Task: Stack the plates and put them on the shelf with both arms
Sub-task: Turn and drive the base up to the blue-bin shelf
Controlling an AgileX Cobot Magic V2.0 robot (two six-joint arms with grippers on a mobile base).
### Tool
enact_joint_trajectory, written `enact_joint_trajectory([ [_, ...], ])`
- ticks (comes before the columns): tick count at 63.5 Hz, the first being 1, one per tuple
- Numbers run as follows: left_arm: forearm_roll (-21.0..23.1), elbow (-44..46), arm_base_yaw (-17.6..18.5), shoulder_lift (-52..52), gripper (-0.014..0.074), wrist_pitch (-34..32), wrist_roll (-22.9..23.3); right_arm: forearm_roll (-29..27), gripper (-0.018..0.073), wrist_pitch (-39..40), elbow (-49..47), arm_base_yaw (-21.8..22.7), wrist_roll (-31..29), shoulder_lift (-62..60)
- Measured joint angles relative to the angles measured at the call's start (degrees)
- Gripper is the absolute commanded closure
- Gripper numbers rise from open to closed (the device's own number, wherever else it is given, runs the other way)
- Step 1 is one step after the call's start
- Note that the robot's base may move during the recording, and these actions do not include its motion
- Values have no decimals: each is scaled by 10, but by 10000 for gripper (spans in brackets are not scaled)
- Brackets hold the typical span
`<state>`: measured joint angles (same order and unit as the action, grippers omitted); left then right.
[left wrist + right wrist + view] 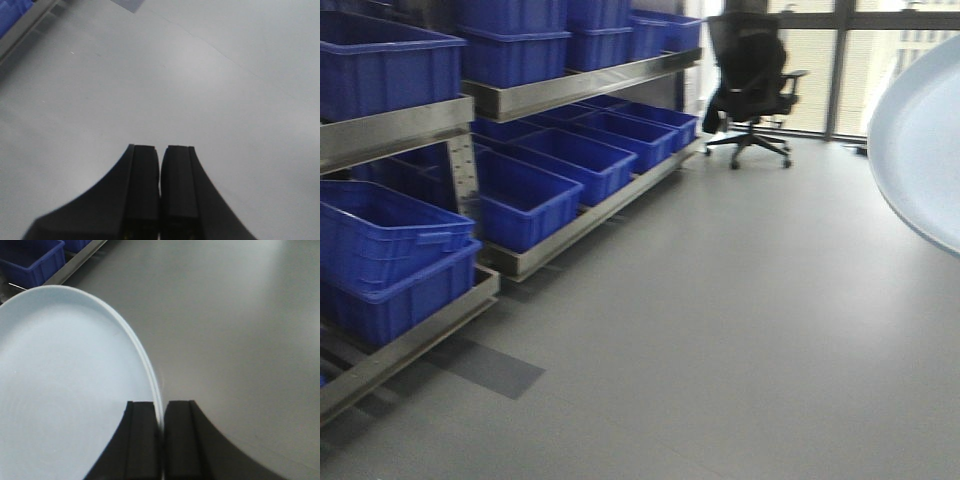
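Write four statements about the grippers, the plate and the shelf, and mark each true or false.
1. The right gripper clamps the rim of a plate. True.
2. The left gripper grips a plate too. False: its jaws are shut on nothing.
3. The shelf holds blue crates. True.
4. The office chair lies tipped over. False: it stands upright.

Deep blue crates [520, 190] sit on a silvery steel shelf [570, 90]. The floor [720, 330] is plain grey, the chair [750, 70] at one o'clock black, the plate [60, 390] pale bluish-white, unpatterned.
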<state>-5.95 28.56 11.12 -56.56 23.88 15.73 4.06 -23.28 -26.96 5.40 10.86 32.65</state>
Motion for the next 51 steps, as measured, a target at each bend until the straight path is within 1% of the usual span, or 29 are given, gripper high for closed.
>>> enact_joint_trajectory([
  [51,0,0,0,0,510,-9,0,0,502,0,0,0,0,0],
])
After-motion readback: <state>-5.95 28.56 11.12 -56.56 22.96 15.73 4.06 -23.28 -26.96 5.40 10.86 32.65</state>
